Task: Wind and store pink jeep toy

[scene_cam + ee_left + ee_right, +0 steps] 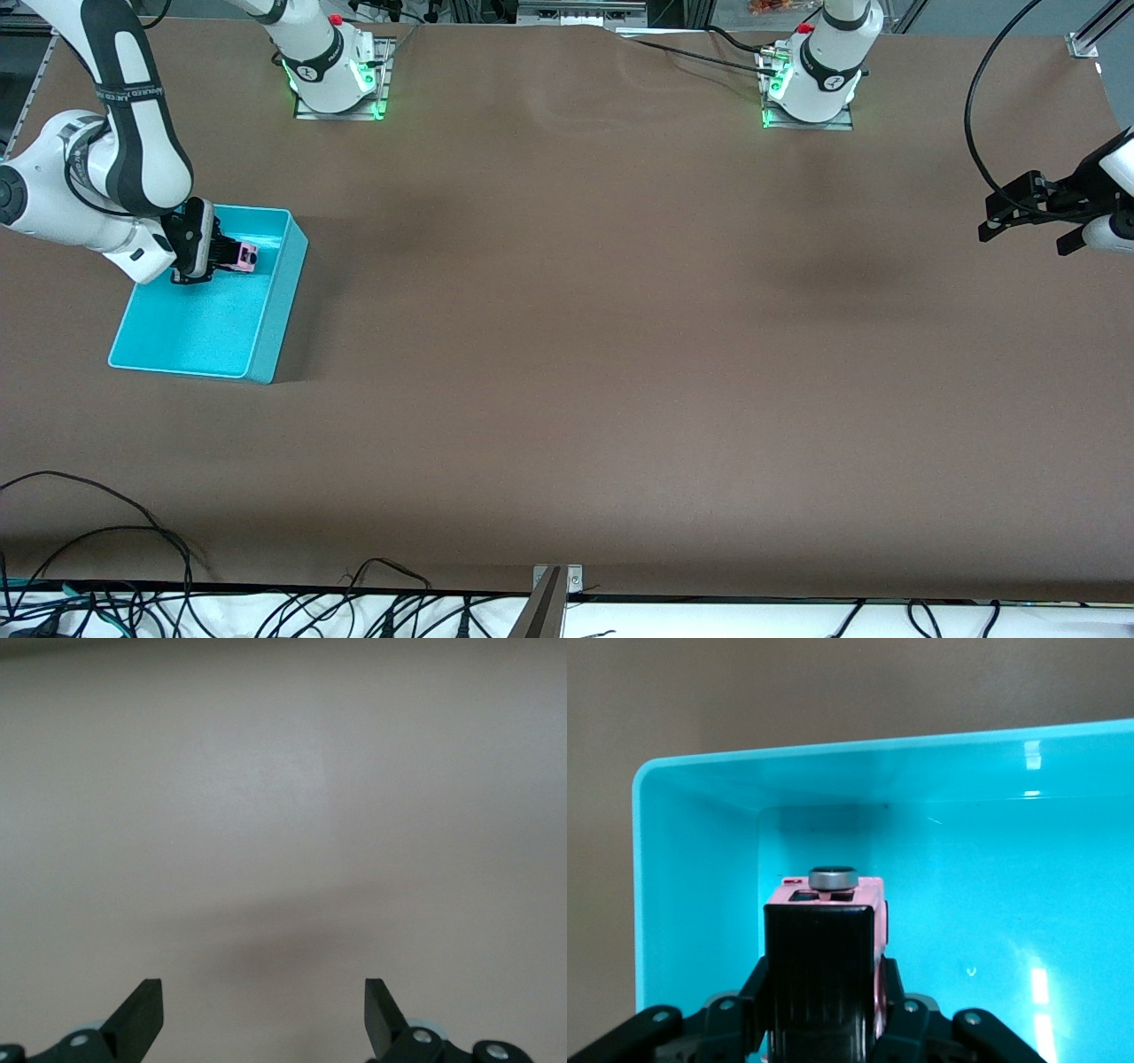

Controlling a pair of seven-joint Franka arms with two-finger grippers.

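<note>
Because the pink jeep toy is so small beside the turquoise bin, it should handle as a very light, rigid plastic piece: stiff enough to take a firm pinch, but smooth-sided and likely to twist or slip if squeezed off-centre. The right tool is clamped across the jeep's flat body sides, which looks the sound place to take it, clear of the wheels. It carries the toy low inside the bin, near the side farthest from the front camera. The toy would probably survive a short drop onto the bin floor, though a wound mechanism may make it run when freed.

In the right wrist view the jeep's own black roof makes up most of what shows, leaving only a pink edge and a round grey knob on top. Its wheels and underside are hidden, so I cannot tell whether it touches the bin floor or hangs just above it. What the knob is, a spare wheel or a winding part, is not clear.

The left tool waits with its fingers spread wide and nothing between them, over bare worktop at the left arm's end, partly cut off by the front view's edge.
</note>
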